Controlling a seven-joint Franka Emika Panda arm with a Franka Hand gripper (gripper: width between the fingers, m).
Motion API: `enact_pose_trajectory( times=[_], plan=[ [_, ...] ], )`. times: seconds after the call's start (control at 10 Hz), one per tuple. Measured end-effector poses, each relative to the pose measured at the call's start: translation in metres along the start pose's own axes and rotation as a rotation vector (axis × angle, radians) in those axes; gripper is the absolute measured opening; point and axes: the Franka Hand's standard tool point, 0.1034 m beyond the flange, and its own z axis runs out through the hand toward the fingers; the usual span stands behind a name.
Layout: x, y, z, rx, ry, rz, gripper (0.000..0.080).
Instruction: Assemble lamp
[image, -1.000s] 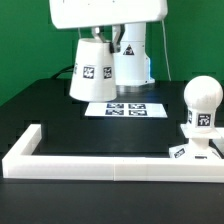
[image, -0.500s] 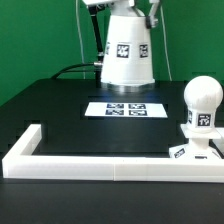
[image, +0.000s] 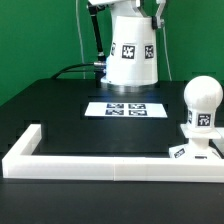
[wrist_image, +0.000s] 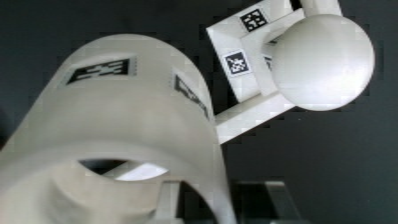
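White shade (image: 133, 52), bulb (image: 203, 101) and base (image: 196, 153) carry black-and-white square tags.

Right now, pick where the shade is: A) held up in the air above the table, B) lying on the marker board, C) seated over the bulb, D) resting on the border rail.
A: the shade hangs well above the table, clear of the marker board, while the bulb stands uncovered on the base at the exterior view's right.
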Motion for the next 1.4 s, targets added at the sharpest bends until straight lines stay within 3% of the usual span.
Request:
enact_pose_trajectory(
  times=[0.1, 0.2, 0.6, 0.9, 1.4],
  plan=[
    [0.003, -0.023, -0.005, 0.007, 0.005, 0.010, 0.0044],
    [0.004, -0.035, -0.006, 0.009, 0.010, 0.027, 0.0044],
    [-0.003, -0.074, 0.004, 0.010, 0.004, 0.097, 0.0044],
    [-0.015, -0.082, 0.014, 0.004, -0.009, 0.103, 0.0044],
    [-0.025, -0.078, 0.053, -0.031, -0.011, 0.089, 0.0045]
  ],
)
